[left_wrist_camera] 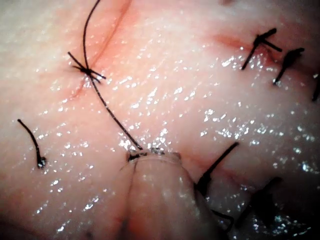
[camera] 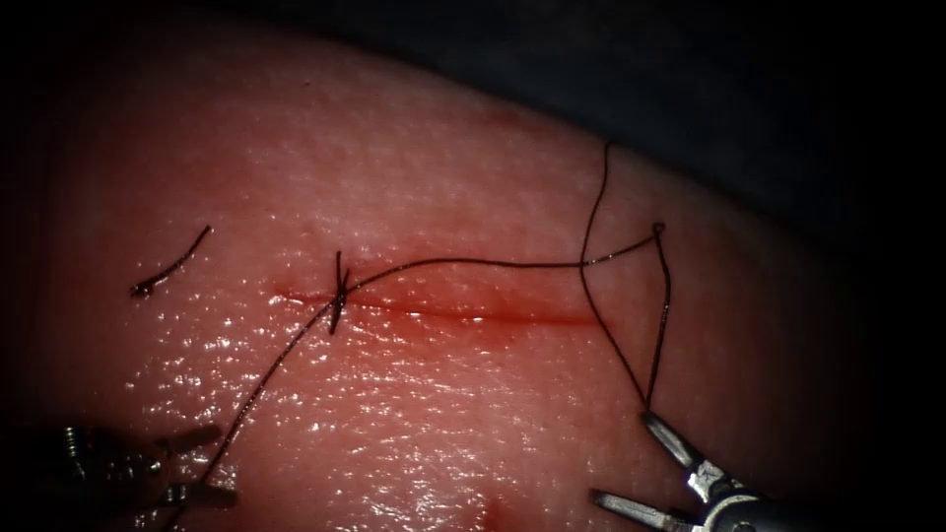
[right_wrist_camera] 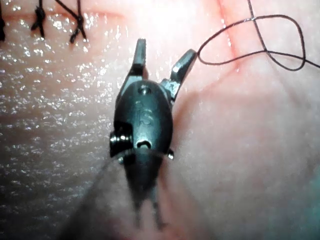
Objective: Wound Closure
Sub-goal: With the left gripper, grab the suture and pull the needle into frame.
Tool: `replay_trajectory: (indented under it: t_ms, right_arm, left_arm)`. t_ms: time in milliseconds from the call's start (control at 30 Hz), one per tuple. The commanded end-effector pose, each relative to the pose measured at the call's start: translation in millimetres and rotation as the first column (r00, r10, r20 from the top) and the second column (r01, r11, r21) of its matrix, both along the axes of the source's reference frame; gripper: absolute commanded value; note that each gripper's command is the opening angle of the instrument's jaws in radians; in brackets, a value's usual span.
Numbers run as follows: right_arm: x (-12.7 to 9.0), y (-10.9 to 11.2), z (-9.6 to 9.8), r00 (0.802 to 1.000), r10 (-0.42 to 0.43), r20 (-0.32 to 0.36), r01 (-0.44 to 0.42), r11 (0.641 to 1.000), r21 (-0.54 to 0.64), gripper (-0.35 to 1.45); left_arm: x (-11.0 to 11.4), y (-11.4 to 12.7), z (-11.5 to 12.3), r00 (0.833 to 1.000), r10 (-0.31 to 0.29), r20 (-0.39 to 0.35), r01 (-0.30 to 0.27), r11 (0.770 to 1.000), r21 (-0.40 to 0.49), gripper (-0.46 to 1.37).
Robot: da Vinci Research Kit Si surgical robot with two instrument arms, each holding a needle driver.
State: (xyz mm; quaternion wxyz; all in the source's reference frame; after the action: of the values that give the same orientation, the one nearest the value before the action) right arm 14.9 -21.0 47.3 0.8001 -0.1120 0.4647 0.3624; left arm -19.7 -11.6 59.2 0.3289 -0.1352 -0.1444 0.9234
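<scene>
My right claw (camera: 631,458) stands released, its jaws spread wide and grasping nothing, the upper tip touching the thread (camera: 463,262) just right of the cut (camera: 463,313). My left claw (camera: 192,463) sits low on the left with the thread running past its open jaws. From there the thread climbs to the knot (camera: 338,294) on the cut's left end, crosses the tissue (camera: 414,177) rightward and loops beyond the cut's right end; a cut end of thread (camera: 172,264) lies well left.

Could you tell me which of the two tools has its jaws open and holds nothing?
Both: the right tool's jaws stand spread, empty, beside the thread. The left tool's jaws stand open too, with the thread passing by them.
</scene>
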Motion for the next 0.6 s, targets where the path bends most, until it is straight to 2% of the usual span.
replay_trajectory:
  t_ms: [33, 100, 133, 200, 267, 300, 333, 367, 467, 600]
  right_arm:
    - [0.1, -0.2, -0.2, 1.000, -0.005, -0.006, 0.005, 1.000, 0.000, 0.67]
    - [0.2, -0.5, -0.3, 1.000, -0.009, -0.008, 0.009, 1.000, 0.001, 0.67]
    - [0.2, -0.6, -0.4, 1.000, -0.013, -0.009, 0.014, 1.000, 0.002, 0.67]
    - [0.2, -1.0, -0.4, 1.000, -0.021, -0.006, 0.021, 1.000, 0.008, 0.67]
    - [0.2, -1.2, -0.5, 1.000, -0.023, -0.009, 0.023, 1.000, 0.006, 0.67]
    - [0.1, -1.4, -0.5, 1.000, -0.026, -0.009, 0.026, 1.000, 0.007, 0.67]
    - [0.1, -1.5, -0.5, 1.000, -0.027, -0.010, 0.027, 1.000, 0.006, 0.67]
    - [0.0, -1.7, -0.6, 0.999, -0.032, -0.009, 0.032, 0.999, 0.009, 0.67]
    - [-0.4, -2.4, -1.0, 0.999, -0.049, -0.006, 0.049, 0.999, 0.020, 0.66]
    - [-1.1, -2.9, -1.3, 0.998, -0.056, -0.009, 0.056, 0.998, 0.019, 0.65]
  left_arm:
    - [-0.2, 0.1, 0.3, 1.000, 0.008, -0.006, -0.008, 1.000, 0.002, 0.83]
    - [-0.3, 0.1, 0.5, 1.000, 0.013, -0.005, -0.013, 1.000, 0.003, 1.04]
    - [-0.3, 0.1, 0.5, 1.000, 0.017, -0.002, -0.017, 1.000, 0.005, 1.06]
    - [-0.4, 0.1, 0.5, 1.000, 0.022, 0.001, -0.022, 1.000, 0.010, 0.92]
    - [-0.4, 0.0, 0.6, 1.000, 0.022, 0.006, -0.022, 1.000, 0.013, 0.53]
    - [-0.5, -0.1, 0.6, 1.000, 0.008, 0.000, -0.008, 1.000, 0.022, 0.13]
    - [-0.5, -0.2, 0.6, 1.000, 0.002, -0.001, -0.002, 1.000, 0.023, -0.04]
    - [-0.5, -0.3, 0.7, 0.999, -0.032, -0.004, 0.032, 0.998, 0.049, -0.35]
    - [-0.7, 0.1, 0.6, 0.997, -0.076, 0.024, 0.071, 0.982, 0.173, -0.35]
    - [-1.1, 1.3, -0.4, 0.994, -0.091, 0.052, 0.079, 0.978, 0.194, -0.35]
